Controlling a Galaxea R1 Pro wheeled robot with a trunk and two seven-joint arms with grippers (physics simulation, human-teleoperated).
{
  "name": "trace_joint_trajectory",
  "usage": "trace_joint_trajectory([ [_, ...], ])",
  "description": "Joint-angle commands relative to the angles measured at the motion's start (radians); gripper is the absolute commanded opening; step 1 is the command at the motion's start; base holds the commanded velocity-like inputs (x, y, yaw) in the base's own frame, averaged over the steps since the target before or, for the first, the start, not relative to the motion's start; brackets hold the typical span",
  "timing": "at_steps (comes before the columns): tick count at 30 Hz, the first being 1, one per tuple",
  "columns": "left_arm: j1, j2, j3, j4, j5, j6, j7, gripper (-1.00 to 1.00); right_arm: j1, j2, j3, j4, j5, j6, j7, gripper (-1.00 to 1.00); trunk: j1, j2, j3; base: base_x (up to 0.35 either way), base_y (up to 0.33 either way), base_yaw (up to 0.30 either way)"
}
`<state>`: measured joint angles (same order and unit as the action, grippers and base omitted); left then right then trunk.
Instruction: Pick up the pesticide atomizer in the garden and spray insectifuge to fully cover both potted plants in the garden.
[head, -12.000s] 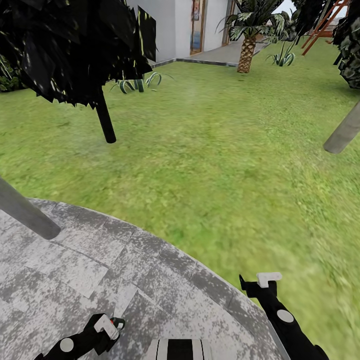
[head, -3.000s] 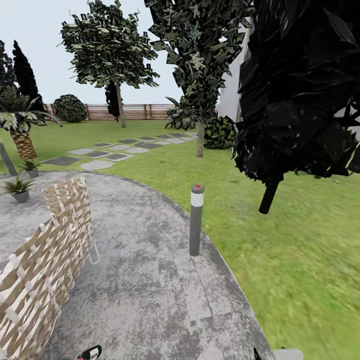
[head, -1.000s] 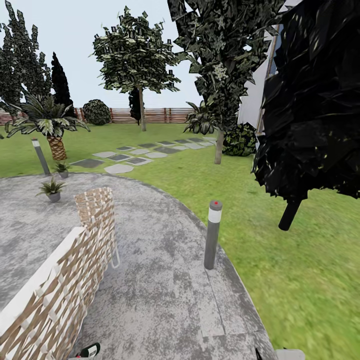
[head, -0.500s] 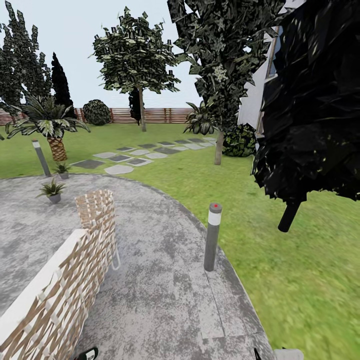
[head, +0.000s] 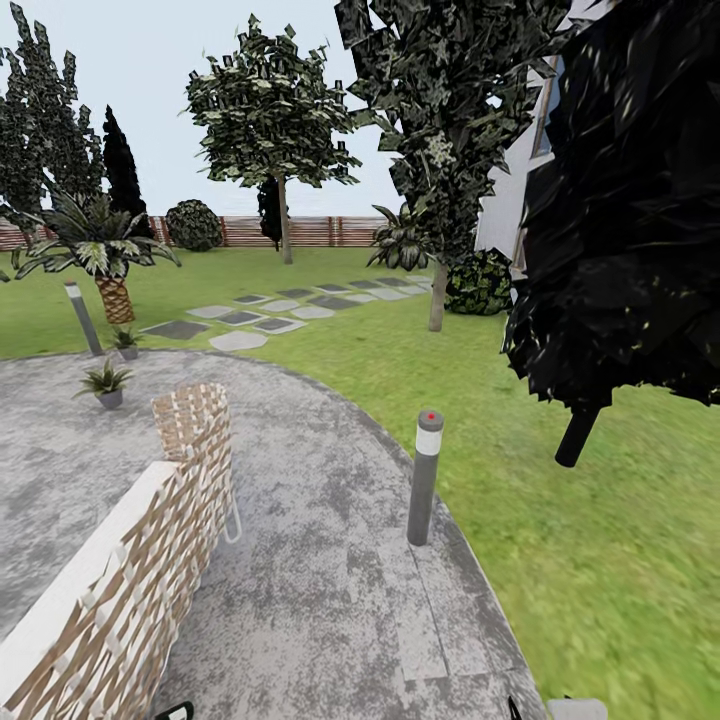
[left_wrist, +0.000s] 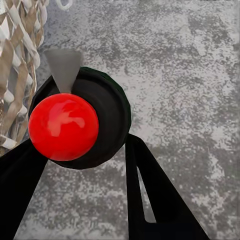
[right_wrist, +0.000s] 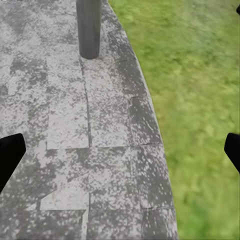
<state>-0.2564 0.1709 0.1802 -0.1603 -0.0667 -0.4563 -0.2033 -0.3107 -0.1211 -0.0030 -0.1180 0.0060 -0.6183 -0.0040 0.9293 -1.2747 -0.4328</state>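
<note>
One atomizer (left_wrist: 80, 117) sits clamped in the left pincer (left_wrist: 82, 165), seen end-on with a red cap, over the grey patio (left_wrist: 190, 75). Two potted plants (head: 105, 381) (head: 125, 341) stand far across the patio near a palm (head: 100, 255). The right pincer (right_wrist: 120, 152) is spread, holding nothing. Two bollards edge the lawn (head: 560, 560); two wicker chairs (head: 120, 560) stand close by.

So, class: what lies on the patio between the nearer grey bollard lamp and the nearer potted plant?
In the head view, a wicker chair stands between the nearer bollard lamp and the nearer potted plant; otherwise paving.

Rough mottled stone patio (head: 320, 560), woven wicker chair (head: 120, 580), glossy red knob (left_wrist: 63, 126)
</note>
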Motion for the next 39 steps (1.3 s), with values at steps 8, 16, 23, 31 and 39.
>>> trace_joint_trajectory([
  [8, 0.000, -0.003, 0.008, 0.002, -0.008, -0.004, -0.005, -1.00, -0.001, -0.001, 0.000, 0.000, 0.000, -0.004, -0.001, 1.00, -0.031, 0.056, 0.028, 0.000, 0.000, 0.080],
  [16, 0.000, -0.002, 0.008, 0.002, -0.008, -0.003, -0.005, -1.00, -0.001, -0.002, 0.000, 0.000, 0.000, -0.003, -0.001, 1.00, -0.061, 0.112, 0.058, 0.000, 0.000, 0.119],
  [23, 0.000, -0.001, 0.009, 0.002, -0.008, -0.002, -0.005, -1.00, -0.001, -0.001, 0.000, 0.000, 0.000, -0.003, -0.002, 1.00, -0.088, 0.161, 0.080, 0.000, 0.000, 0.018],
  [31, 0.000, -0.002, 0.009, 0.001, -0.007, -0.002, -0.005, -1.00, -0.001, -0.001, -0.001, 0.000, -0.001, -0.003, -0.002, 1.00, -0.119, 0.217, 0.106, 0.000, 0.000, 0.229],
  [39, 0.000, 0.001, 0.009, 0.001, -0.006, -0.004, -0.005, -1.00, -0.001, -0.002, -0.001, 0.000, -0.003, -0.003, -0.002, 1.00, -0.150, 0.273, 0.132, 0.000, 0.000, 0.274],
])
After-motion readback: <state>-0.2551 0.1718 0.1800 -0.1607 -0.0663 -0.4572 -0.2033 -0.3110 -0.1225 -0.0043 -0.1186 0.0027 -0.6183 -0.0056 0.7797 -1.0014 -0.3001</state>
